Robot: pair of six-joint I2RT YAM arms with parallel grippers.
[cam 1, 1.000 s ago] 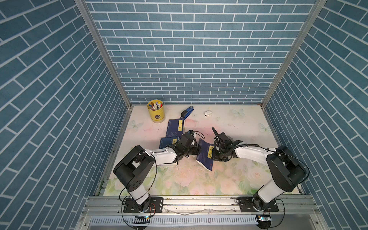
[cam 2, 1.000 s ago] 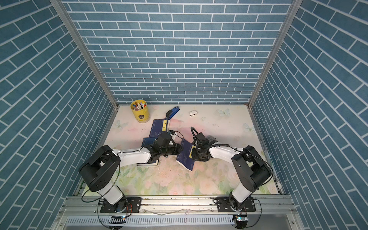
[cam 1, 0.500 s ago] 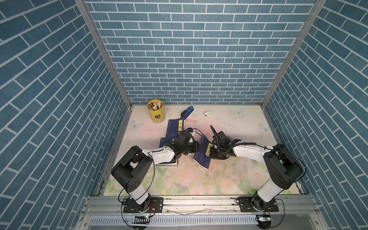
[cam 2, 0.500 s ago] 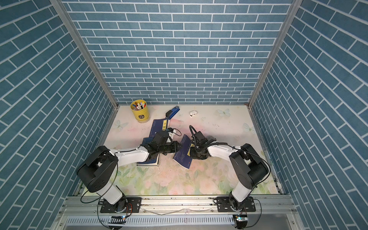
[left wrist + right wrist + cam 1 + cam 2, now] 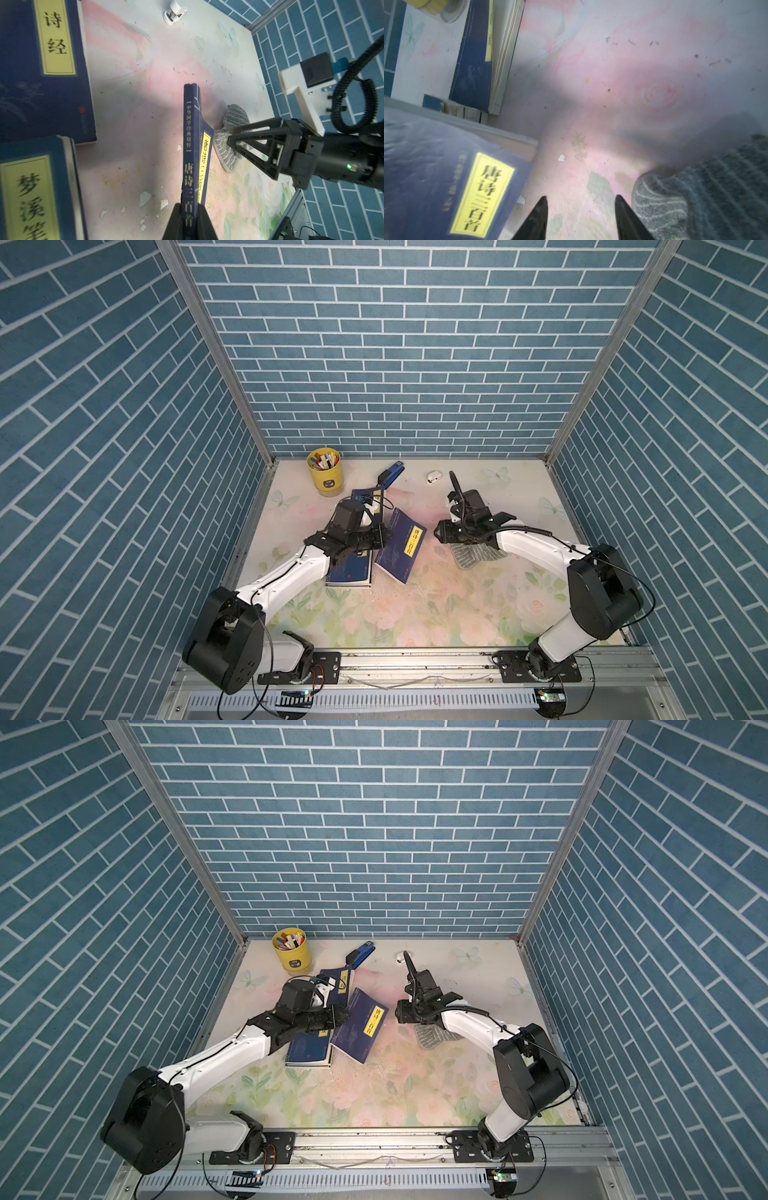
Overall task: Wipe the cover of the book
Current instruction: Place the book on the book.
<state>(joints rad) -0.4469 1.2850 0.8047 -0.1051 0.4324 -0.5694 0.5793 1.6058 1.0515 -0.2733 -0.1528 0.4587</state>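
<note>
The book [image 5: 400,546] is dark blue with a yellow title label and stands tilted, its cover facing the right arm. My left gripper [image 5: 384,537] is shut on its spine, and the left wrist view shows both fingers clamping the book [image 5: 192,145] at my left gripper [image 5: 189,204]. A grey striped cloth [image 5: 473,558] lies loose on the table under the right arm. My right gripper [image 5: 440,531] hovers open between book and cloth. In the right wrist view my right gripper [image 5: 580,199] holds nothing, with the cloth [image 5: 695,197] beside one finger and the book [image 5: 436,176] beside the other.
Two more blue books lie flat by the left arm, one [image 5: 351,570] near the front and one [image 5: 368,497] behind it. A yellow pen cup [image 5: 325,470], a blue stapler [image 5: 390,473] and a small white object [image 5: 433,477] sit at the back.
My right gripper has opened, dropped the cloth onto the table and moved up, away from the book. My left gripper has closed on the spine and drawn the book slightly left.
</note>
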